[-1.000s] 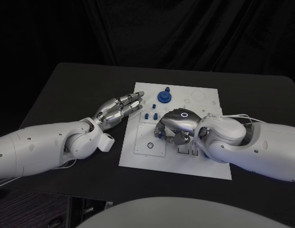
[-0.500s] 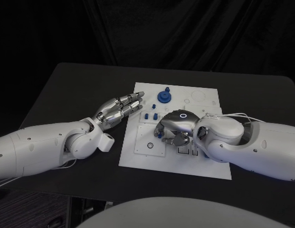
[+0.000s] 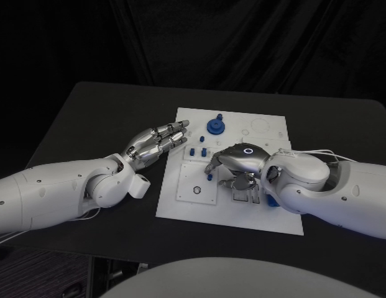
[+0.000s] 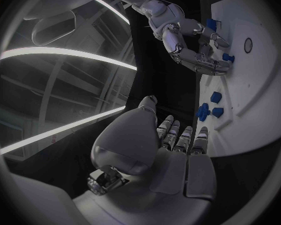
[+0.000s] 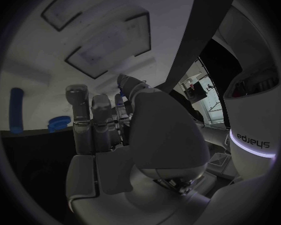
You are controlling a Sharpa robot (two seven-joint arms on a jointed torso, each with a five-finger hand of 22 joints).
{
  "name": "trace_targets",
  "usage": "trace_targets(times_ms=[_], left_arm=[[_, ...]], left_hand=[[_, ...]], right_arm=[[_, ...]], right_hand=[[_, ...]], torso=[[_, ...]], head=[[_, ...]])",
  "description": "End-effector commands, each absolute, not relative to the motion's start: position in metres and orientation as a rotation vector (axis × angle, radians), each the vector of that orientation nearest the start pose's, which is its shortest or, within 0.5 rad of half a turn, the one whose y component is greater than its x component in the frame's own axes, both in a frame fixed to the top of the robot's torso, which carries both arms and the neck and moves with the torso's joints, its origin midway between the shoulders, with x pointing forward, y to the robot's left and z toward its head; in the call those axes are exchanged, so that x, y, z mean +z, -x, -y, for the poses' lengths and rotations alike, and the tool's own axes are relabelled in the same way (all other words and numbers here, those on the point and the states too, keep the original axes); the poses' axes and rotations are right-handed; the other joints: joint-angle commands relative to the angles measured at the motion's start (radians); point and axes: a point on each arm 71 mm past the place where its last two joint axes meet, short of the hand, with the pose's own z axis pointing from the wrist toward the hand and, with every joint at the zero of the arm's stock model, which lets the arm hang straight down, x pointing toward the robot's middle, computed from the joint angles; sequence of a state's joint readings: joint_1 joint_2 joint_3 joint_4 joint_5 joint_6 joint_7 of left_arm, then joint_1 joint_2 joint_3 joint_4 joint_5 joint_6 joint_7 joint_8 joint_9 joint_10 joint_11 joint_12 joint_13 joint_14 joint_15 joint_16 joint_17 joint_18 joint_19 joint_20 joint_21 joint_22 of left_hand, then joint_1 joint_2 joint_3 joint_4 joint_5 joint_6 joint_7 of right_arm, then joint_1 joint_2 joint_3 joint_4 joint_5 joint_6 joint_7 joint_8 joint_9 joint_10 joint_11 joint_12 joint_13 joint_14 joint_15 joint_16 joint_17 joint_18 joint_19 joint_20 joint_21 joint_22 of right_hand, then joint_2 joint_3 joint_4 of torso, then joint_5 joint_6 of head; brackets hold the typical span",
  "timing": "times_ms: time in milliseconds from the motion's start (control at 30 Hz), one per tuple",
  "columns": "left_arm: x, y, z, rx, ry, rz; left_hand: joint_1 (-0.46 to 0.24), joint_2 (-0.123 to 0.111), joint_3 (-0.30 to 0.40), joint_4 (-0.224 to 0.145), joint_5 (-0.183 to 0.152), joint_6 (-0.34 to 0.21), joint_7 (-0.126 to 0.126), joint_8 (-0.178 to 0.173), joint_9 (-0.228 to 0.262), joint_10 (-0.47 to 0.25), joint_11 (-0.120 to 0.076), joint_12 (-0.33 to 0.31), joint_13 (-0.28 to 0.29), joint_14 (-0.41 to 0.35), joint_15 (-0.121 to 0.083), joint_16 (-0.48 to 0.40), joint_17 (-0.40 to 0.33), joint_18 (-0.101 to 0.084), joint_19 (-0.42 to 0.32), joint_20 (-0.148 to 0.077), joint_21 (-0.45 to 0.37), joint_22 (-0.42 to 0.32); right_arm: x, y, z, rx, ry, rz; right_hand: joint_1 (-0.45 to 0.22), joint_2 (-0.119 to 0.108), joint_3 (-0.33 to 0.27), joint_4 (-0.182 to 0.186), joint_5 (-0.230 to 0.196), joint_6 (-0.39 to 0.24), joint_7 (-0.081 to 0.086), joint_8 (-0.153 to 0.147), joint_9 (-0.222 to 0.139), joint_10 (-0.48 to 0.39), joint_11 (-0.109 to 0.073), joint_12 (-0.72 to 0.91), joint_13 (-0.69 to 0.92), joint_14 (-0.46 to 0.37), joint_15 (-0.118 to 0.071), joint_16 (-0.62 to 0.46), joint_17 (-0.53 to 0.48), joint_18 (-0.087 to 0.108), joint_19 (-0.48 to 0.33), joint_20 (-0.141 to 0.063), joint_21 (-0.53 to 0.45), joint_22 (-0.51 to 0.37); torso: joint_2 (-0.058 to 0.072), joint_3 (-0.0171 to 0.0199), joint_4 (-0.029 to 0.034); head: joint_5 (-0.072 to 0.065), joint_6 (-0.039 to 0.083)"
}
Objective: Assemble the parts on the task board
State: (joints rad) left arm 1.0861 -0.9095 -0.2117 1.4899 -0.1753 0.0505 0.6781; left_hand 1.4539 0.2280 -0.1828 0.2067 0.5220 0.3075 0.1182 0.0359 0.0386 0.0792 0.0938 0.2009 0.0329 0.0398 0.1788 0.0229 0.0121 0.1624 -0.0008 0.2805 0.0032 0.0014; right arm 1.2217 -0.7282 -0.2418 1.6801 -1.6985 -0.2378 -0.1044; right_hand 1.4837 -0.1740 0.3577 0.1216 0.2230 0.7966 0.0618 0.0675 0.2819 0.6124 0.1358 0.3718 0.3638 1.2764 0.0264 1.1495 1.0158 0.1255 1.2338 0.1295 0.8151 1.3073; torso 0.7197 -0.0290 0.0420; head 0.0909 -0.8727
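The white task board (image 3: 265, 127) lies in the middle of the black table. My right hand (image 3: 237, 166) is over the board's centre with its fingers curled down onto it. A small blue part (image 3: 212, 177) sits at its fingertips; I cannot tell whether it is pinched. In the left wrist view the right hand (image 4: 187, 47) bends down to the board (image 4: 253, 85) with a blue part (image 4: 228, 57) at its fingertips. My left hand (image 3: 157, 141) hovers open and flat at the board's left edge, holding nothing. A blue knob (image 3: 215, 126) stands at the board's far side.
Two small blue pieces (image 3: 198, 152) stand in the board between the hands. Another blue piece (image 3: 271, 200) shows beside my right wrist. A white cable (image 3: 309, 151) runs over my right forearm. Bare black table (image 3: 94, 118) surrounds the board.
My right hand has shifted a little to the right over the board, uncovering more of the square plate at the board's left. The left hand has not moved.
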Motion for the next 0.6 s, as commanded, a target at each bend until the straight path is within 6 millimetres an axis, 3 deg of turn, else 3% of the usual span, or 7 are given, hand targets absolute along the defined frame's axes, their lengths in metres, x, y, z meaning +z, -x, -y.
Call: trace_targets(times_ms=[33,200,267,333,533,600], left_arm=[[-0.266,-0.426,-0.234,-1.873,0.879,-1.542],[-0.266,-0.426,-0.235,-1.869,0.885,-1.538],[-0.266,-0.426,-0.235,-1.869,0.898,-1.531],[-0.266,-0.426,-0.236,-1.866,0.911,-1.522],[-0.265,-0.427,-0.237,-1.86,0.926,-1.508],[-0.265,-0.427,-0.236,-1.865,0.927,-1.507]], left_hand=[[0.003,0.003,0.006,-0.002,0.005,0.005,0.001,0.006,0.001,-0.004,0.008,0.005,0.001,-0.001,0.007,0.005,0.001,0.016,0.001,0.008,-0.003,-0.001],[0.003,0.003,0.007,-0.003,0.005,0.006,0.002,0.006,0.001,-0.003,0.009,0.007,0.002,-0.001,0.007,0.005,0.001,0.016,0.001,0.008,-0.003,-0.001],[0.004,0.002,0.01,-0.006,0.007,0.013,0.005,0.007,0.002,0.0,0.013,0.013,0.003,0.0,0.006,0.007,0.002,0.016,0.001,0.009,-0.003,-0.001],[0.004,0.002,0.013,-0.009,0.011,0.019,0.011,0.008,0.003,0.004,0.019,0.022,0.004,0.001,0.003,0.008,0.002,0.017,0.001,0.008,-0.003,-0.001],[0.004,-0.002,0.017,-0.013,0.019,0.029,0.017,0.01,0.003,0.011,0.031,0.039,0.006,0.007,-0.004,0.014,0.004,0.019,0.001,0.008,-0.003,-0.001],[0.004,-0.003,0.02,-0.015,0.023,0.033,0.019,0.011,0.004,0.013,0.036,0.045,0.006,0.013,0.001,0.02,0.006,0.019,0.001,0.009,-0.003,-0.001]], right_arm=[[-0.218,-0.408,0.108,0.788,0.603,-1.63],[-0.191,-0.414,0.124,0.763,0.578,-1.589],[-0.177,-0.417,0.133,0.74,0.57,-1.584],[-0.164,-0.419,0.143,0.715,0.567,-1.579],[-0.144,-0.425,0.178,0.61,0.536,-1.61],[-0.143,-0.429,0.192,0.563,0.52,-1.637]], right_hand=[[0.026,0.0,-0.034,0.017,0.001,-0.007,0.001,0.002,-0.014,-0.069,-0.002,-0.016,-0.02,-0.018,-0.001,-0.009,-0.021,0.017,-0.013,0.001,-0.019,0.074],[0.051,0.003,-0.061,0.05,0.0,-0.005,0.018,0.004,-0.029,-0.065,-0.001,0.004,-0.039,-0.008,-0.001,0.007,-0.017,0.013,0.002,0.001,0.004,0.08],[0.057,0.011,-0.066,0.071,-0.011,0.002,0.061,0.007,-0.038,-0.039,-0.01,0.026,-0.05,0.005,-0.006,0.021,-0.01,0.01,0.017,-0.003,0.025,0.085],[0.058,0.015,-0.067,0.083,-0.018,-0.002,0.086,0.005,-0.047,-0.026,-0.017,0.036,-0.062,0.011,-0.011,0.027,-0.009,0.008,0.026,-0.007,0.036,0.087],[0.057,0.023,-0.068,0.097,-0.032,-0.02,0.098,0.002,-0.07,0.017,-0.02,0.055,-0.085,-0.001,-0.012,0.018,-0.03,0.008,0.022,-0.01,0.024,0.086],[0.045,0.023,-0.073,0.11,-0.045,0.001,0.096,0.014,-0.076,0.04,-0.018,0.06,-0.099,-0.001,-0.01,0.022,-0.033,0.008,0.023,-0.008,0.021,0.086]], torso=[[0.0,0.0007,0.0007],[-0.001,0.0015,0.0001],[-0.002,0.0014,-0.0004],[-0.003,0.0013,-0.0011],[-0.003,-0.0011,0.0004],[-0.003,-0.0042,0.0032]], head=[[0.0,0.0],[0.001,0.0],[0.002,0.0],[0.002,0.0],[-0.007,0.0],[-0.014,0.0]])
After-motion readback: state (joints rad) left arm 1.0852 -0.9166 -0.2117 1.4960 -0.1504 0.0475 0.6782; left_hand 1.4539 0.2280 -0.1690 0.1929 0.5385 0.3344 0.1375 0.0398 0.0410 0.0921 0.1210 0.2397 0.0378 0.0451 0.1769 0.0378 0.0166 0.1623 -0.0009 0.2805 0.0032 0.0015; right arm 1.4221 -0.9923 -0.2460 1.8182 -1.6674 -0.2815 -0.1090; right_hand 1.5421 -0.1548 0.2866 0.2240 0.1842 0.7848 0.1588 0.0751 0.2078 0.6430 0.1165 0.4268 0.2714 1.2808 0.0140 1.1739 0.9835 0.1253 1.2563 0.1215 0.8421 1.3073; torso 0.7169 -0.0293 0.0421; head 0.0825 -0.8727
